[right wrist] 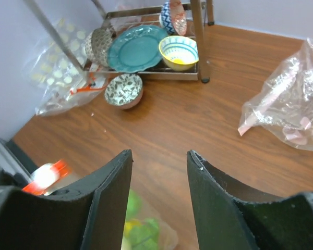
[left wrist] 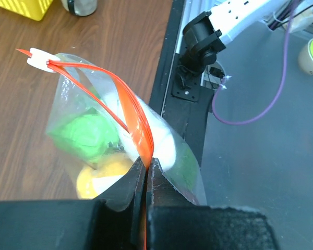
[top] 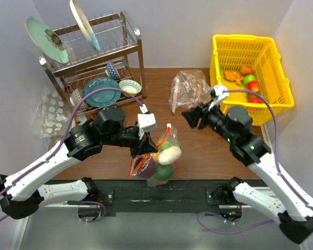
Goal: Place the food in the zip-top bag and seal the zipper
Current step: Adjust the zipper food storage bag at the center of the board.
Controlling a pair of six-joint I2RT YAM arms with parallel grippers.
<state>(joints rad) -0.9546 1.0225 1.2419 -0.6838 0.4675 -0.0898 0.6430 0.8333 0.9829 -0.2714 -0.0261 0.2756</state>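
Note:
The clear zip-top bag hangs above the table's near edge with the food inside: a dark-red piece, green pieces and a pale piece. My left gripper is shut on the red-orange zipper near the middle of the bag's mouth. The strip's two sides bow apart toward the white end piece. Green and yellow food show through the plastic. My right gripper is open and empty, above the table to the right of the bag.
A yellow basket with more toy food stands at the back right. A pinkish clear bag lies behind the right gripper. A dish rack with plates and bowls stands back left, a white-dotted bag beside it.

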